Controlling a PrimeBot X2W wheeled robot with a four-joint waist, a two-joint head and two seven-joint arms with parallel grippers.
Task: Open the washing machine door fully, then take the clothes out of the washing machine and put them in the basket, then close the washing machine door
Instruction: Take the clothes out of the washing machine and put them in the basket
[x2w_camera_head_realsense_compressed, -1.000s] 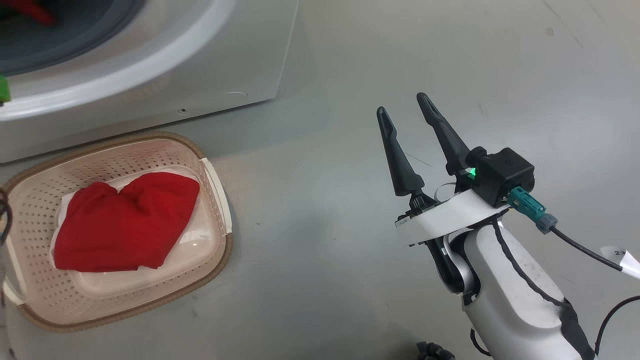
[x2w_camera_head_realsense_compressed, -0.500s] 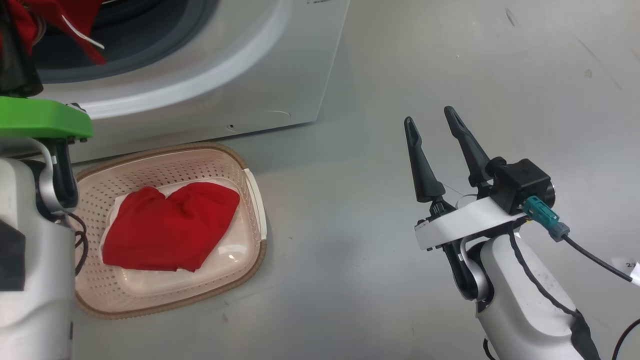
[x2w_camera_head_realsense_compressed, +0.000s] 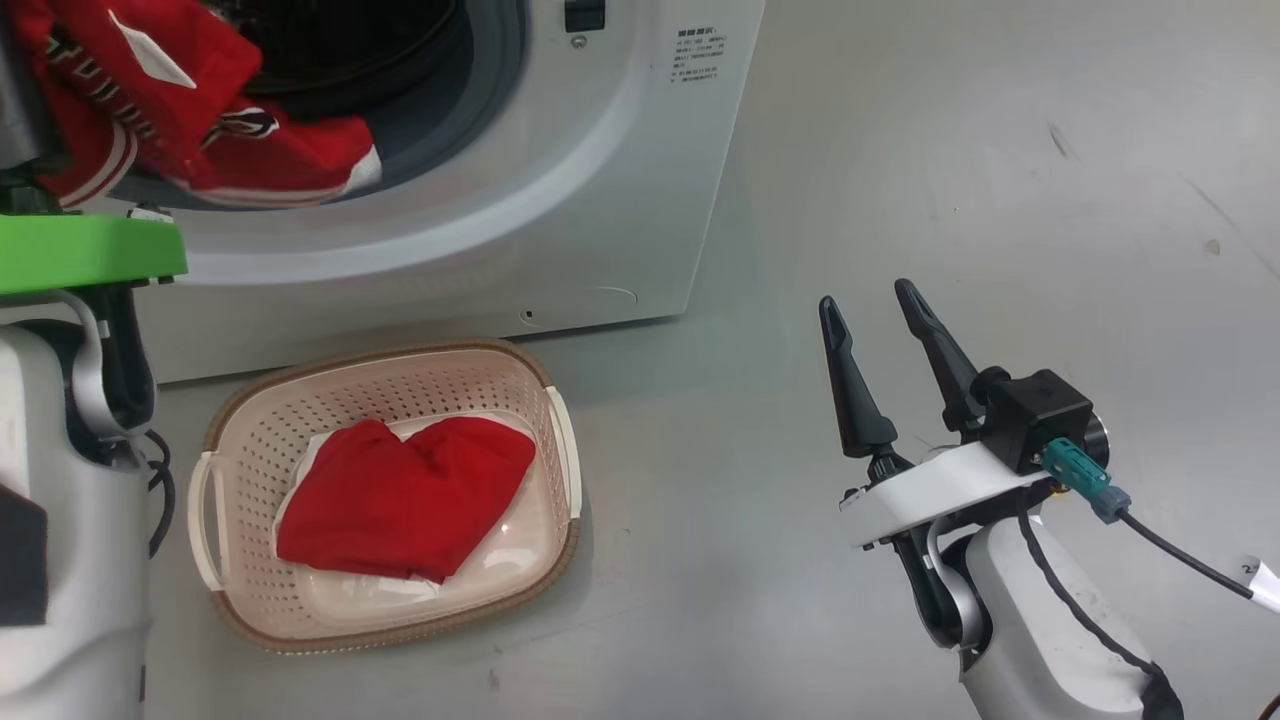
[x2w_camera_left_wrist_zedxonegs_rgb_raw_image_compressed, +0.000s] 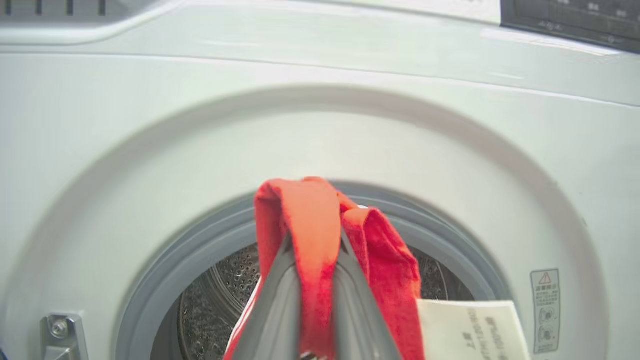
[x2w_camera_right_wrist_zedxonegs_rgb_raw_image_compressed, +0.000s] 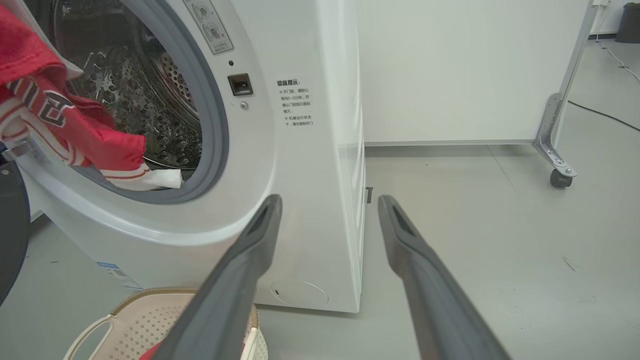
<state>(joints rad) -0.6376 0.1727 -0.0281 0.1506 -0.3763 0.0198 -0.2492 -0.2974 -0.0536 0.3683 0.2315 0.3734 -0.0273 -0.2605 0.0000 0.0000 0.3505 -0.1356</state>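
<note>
In your head view, the right gripper (x2w_camera_head_realsense_compressed: 866, 293) hovers over the grey floor (x2w_camera_head_realsense_compressed: 700, 500) with its fingers spread. It is well right of the cream perforated plastic basket (x2w_camera_head_realsense_compressed: 400, 352), which holds a plain red garment (x2w_camera_head_realsense_compressed: 400, 500). In your left wrist view, the left gripper (x2w_camera_left_wrist_zedxonegs_rgb_raw_image_compressed: 316, 242) is raised before the big white front-loading washing machine (x2w_camera_left_wrist_zedxonegs_rgb_raw_image_compressed: 450, 175), fingers clamped on the red white-trimmed jersey (x2w_camera_left_wrist_zedxonegs_rgb_raw_image_compressed: 385, 260). In your right wrist view, the jersey drapes out of the drum mouth.

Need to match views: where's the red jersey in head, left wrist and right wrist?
Head view: red jersey at top left, hanging out of the washing machine.
Left wrist view: red jersey at centre bottom, pinched in the left gripper.
Right wrist view: red jersey at the left edge, hanging over the lower seal.
Shared landmark: grey drum seal.
</note>
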